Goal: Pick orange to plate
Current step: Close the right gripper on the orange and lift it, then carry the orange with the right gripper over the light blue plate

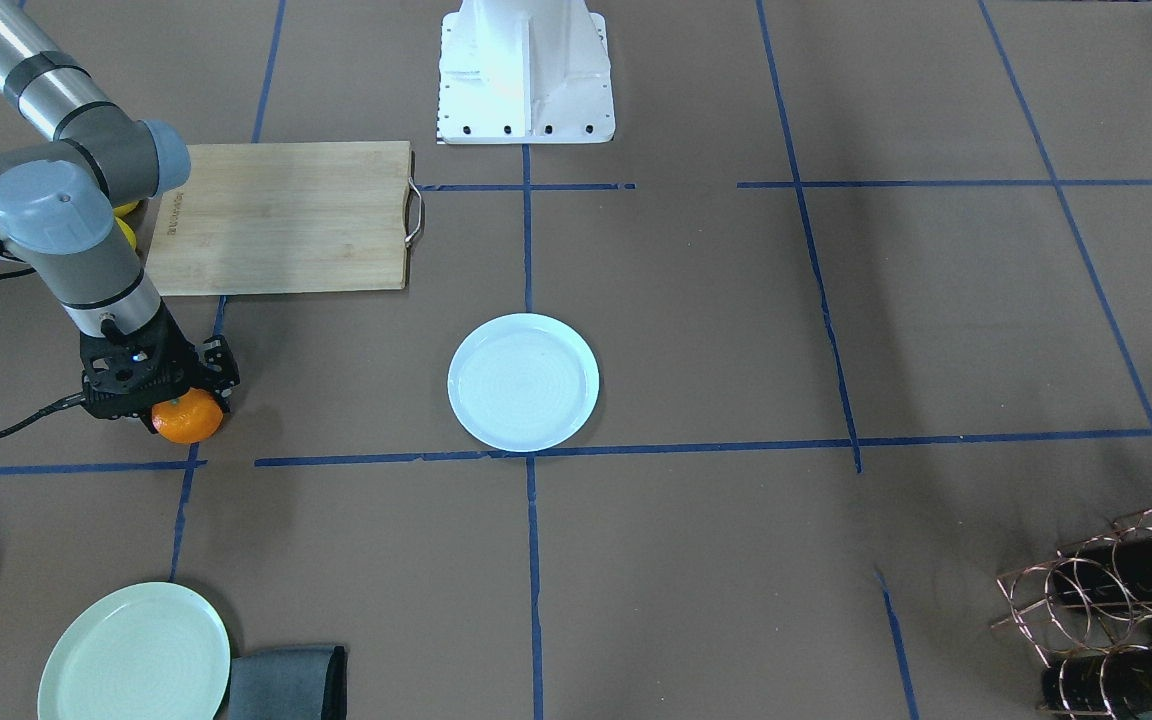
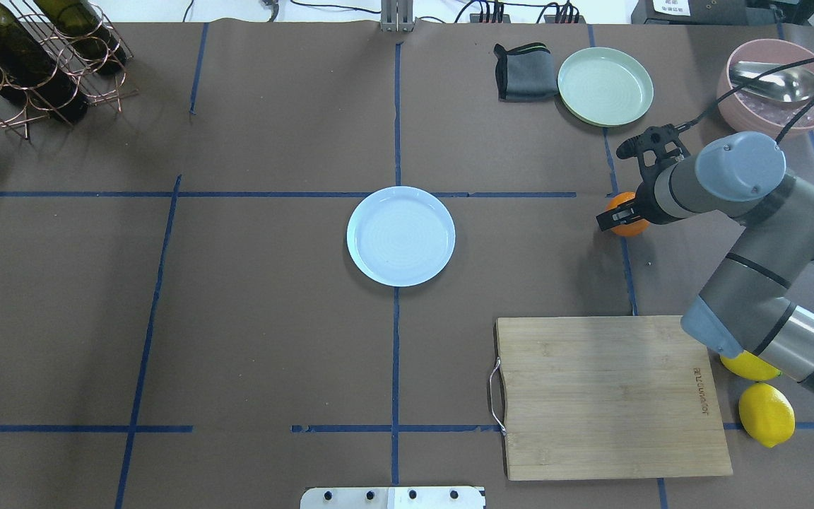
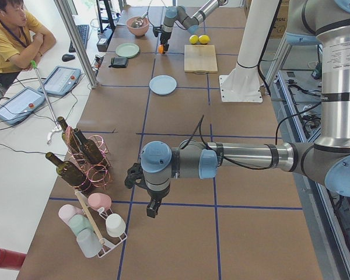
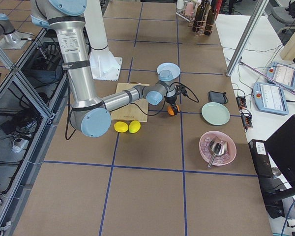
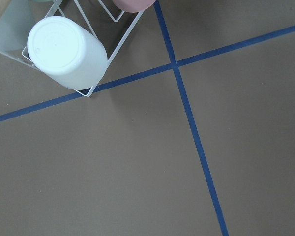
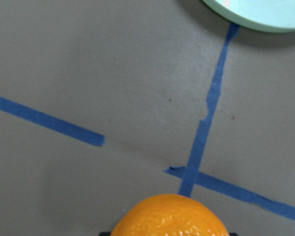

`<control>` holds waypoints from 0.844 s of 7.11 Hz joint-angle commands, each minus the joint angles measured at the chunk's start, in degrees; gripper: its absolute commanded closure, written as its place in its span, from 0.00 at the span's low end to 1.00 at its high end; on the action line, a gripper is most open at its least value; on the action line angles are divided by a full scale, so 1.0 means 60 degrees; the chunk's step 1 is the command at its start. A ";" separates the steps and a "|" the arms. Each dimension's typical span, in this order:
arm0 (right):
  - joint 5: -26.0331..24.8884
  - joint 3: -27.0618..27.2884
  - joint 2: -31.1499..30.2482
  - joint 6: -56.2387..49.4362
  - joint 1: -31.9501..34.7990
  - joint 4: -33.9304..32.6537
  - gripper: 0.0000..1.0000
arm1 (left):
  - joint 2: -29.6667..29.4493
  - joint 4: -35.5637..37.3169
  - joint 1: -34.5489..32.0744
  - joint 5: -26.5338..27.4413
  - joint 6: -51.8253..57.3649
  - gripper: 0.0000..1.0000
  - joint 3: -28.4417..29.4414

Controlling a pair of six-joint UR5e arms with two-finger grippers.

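The orange (image 1: 187,421) sits low over the brown table on a blue tape line, at the robot's right. My right gripper (image 1: 183,404) comes down on it from above, its black fingers (image 2: 608,218) hugging the fruit's sides, closing on it. The right wrist view shows the orange's (image 6: 170,217) top at its lower edge; the fingers are out of frame there. The white, faintly bluish plate (image 1: 458,392) lies empty at the table's centre, well apart from the orange. My left gripper (image 3: 153,209) hangs over bare table at the far end; I cannot tell whether it is open or shut.
A wooden cutting board (image 2: 608,396) lies near the robot's right, with two lemons (image 2: 766,413) beside it. A pale green plate (image 2: 605,86), a grey cloth (image 2: 523,72) and a pink bowl (image 2: 778,81) holding a spoon sit beyond the orange. A bottle rack (image 2: 32,56) and a cup rack (image 5: 69,51) stand on the left.
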 commanded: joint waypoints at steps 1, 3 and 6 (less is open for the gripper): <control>-0.0023 0.0050 0.1300 0.0998 -0.0156 -0.0910 0.92 | 0.0004 0.0000 0.0004 0.0000 0.0000 0.00 0.0001; -0.0823 -0.0110 0.3571 0.2711 -0.1178 -0.3210 0.86 | 0.0004 0.0000 -0.0010 -0.0015 0.0000 0.00 -0.0013; -0.2245 -0.2781 0.6356 0.4648 -0.2468 -0.3585 0.78 | 0.0004 0.0014 0.0004 -0.0015 0.0000 0.00 -0.0042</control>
